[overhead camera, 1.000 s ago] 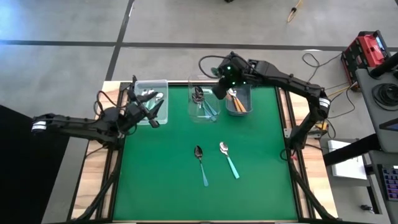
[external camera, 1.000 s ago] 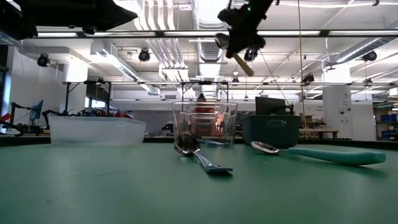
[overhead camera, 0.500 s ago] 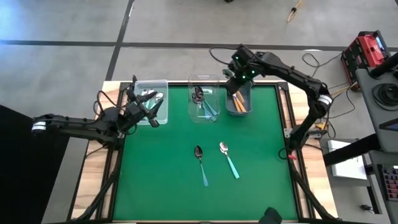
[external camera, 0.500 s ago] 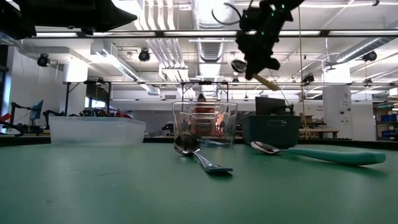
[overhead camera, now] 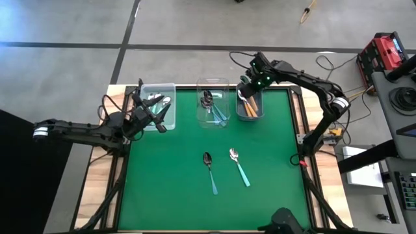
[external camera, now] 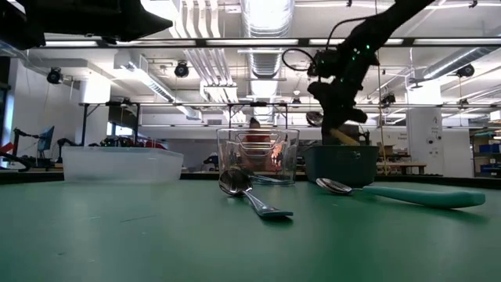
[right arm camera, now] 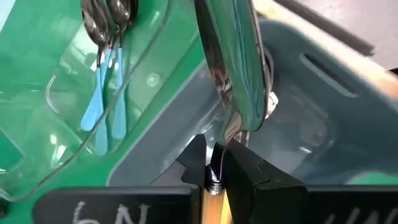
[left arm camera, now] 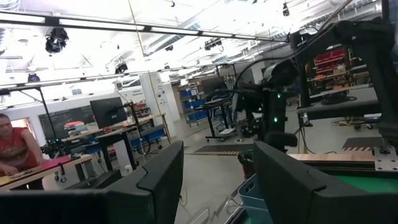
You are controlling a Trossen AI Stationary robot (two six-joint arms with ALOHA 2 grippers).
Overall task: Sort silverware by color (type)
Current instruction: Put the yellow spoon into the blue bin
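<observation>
Moved down over grey bin (overhead camera: 249, 107), right gripper (right arm camera: 214, 163) pinching orange spoon (right arm camera: 231, 74); next, let go inside. Left gripper (left arm camera: 214, 180) wide, idle.

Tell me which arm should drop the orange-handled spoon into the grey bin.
Right. The right gripper is shut on the orange-handled spoon and hangs directly over the grey bin. The left gripper is open beside the clear bin at the table's far left, holding nothing.
</observation>
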